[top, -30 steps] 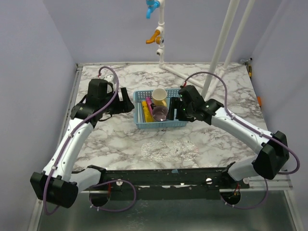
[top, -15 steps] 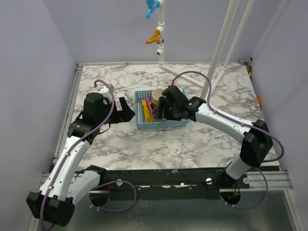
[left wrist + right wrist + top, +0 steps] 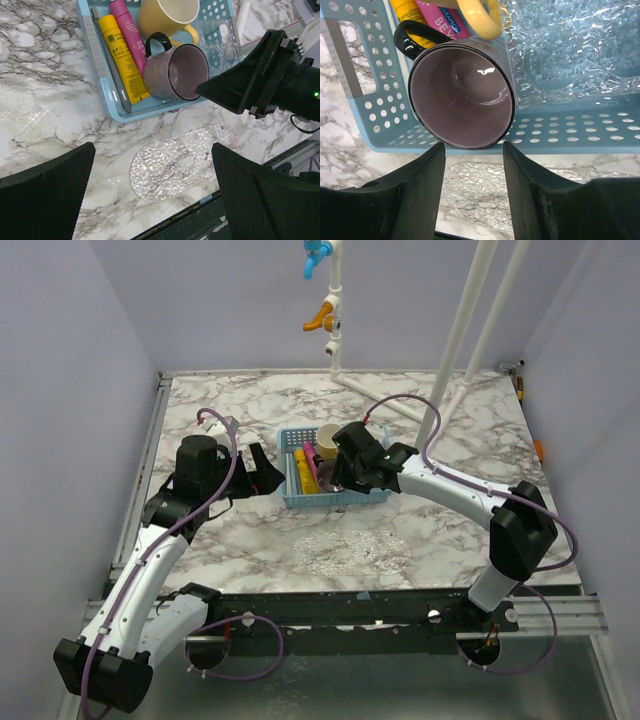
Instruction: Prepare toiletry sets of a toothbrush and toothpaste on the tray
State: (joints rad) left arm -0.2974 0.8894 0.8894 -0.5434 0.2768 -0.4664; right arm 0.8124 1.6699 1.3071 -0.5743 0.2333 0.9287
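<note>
Top external, right end effector [image 3: 345, 476] over basket [image 3: 305, 500]

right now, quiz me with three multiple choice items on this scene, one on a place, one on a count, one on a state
1. Where is the clear tray?
A) inside the blue basket
B) leaning on the back wall
C) on the table in front of the basket

2. How many mugs are in the basket?
A) two
B) one
C) four

3. How does the purple mug sit?
A) upright
B) on its side
C) upside down

Answers:
1 C, the tray lies on the marble just outside the basket's near wall.
2 A, a yellow mug and the purple one.
3 B, its round mouth faces sideways, not up.
</note>
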